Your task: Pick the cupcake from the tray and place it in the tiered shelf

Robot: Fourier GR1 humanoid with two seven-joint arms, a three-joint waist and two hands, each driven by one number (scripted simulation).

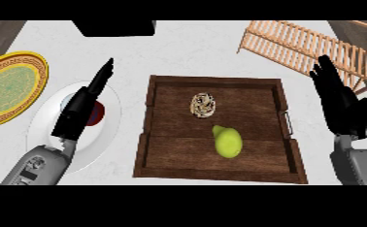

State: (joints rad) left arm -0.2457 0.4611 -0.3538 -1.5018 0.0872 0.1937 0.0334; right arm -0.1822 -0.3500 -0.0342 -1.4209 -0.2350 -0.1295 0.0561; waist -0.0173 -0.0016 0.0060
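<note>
- Landmark: dark brown rectangular wooden tray point(153, 138) with raised rim, at centre of white counter point(193, 46).
- Task item: small round cupcake with swirled brown-and-cream top point(204, 105), inside tray, upper-middle of tray floor. Untouched; no hand in contact.
- Just below cupcake, inside tray: yellow-green pear-shaped fruit point(228, 141), close beside but apparently not touching.
- Destination: light wooden slatted tiered shelf point(294, 41), beyond tray's upper right corner, tilted across the view.
- Right hand point(335, 100): black, right of tray, outside rim, fingers straight and pointing up. Released, holding nothing.
- Left hand point(86, 105): black, left of tray, fingers extended, released, positioned over white round plate point(43, 124) bearing a red-and-blue item point(95, 113).
- Further left of tray: yellow round plate with green centre point(14, 85), cut off at view edge.
- Beyond tray's upper left: black block point(114, 27), cut off; identity unclear.
- Step in hand, as judged: start of approach; pick not yet begun.
- Next move, as judged: bring right hand leftward over tray rim, lower onto cupcake, curl fingers round it, avoiding fruit alongside.
- Hidden or unclear: shelf tiers not distinguishable; shelf's far end cut off; item on white plate partly covered by left hand; cupcake wrapper hard to make out.
</note>
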